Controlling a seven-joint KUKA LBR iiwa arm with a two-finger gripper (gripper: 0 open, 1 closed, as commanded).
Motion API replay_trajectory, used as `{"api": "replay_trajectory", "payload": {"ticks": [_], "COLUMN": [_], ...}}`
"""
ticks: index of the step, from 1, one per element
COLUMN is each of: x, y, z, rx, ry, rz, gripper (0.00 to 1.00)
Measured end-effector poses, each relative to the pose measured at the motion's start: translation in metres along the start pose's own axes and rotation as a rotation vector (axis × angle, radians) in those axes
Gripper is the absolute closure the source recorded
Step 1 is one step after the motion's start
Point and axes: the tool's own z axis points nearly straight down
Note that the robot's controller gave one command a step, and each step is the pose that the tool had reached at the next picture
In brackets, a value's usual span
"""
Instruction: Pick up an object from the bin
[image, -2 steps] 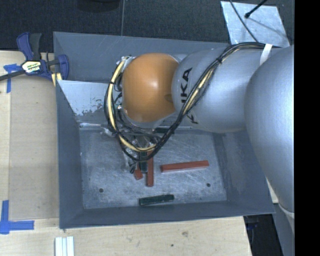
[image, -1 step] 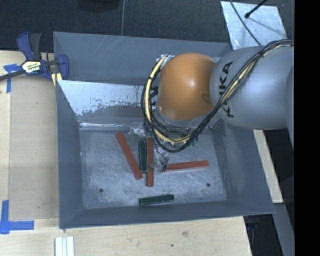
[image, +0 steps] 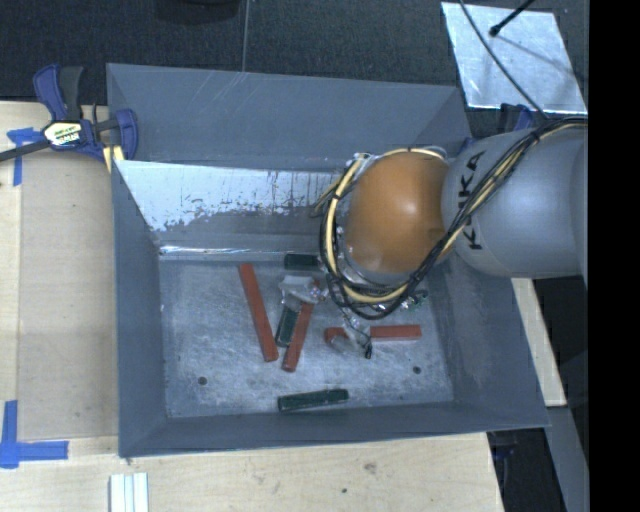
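The grey bin holds a few loose sticks, and the arm's orange cover hangs low over its floor, so the step in hand looks like the descent to a grasp. The pincer sits beneath the cover, largely hidden, and I cannot tell whether it is open or grips anything. Just beside it a dark green stick lies against a red stick; the next move calls for closing there and lifting

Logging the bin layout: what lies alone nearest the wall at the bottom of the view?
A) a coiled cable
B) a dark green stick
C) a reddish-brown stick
B: the dark green stick lies by itself along the lower wall of the bin, apart from the reddish-brown sticks farther up.
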Motion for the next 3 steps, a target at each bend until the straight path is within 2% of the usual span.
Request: {"api": "replay_trajectory", "payload": {"ticks": [1,2,3], "x": [-0.005,-0.005,0.035], "y": [-0.001,-0.026,-0.089], "z": [-0.007,-0.072,-0.052], "rx": [0.004,0.005,0.001], "ry": [-0.008,-0.004,0.0], "rz": [0.001,-0.493,-0.576], "gripper": [1.0,1.0,1.0]}}
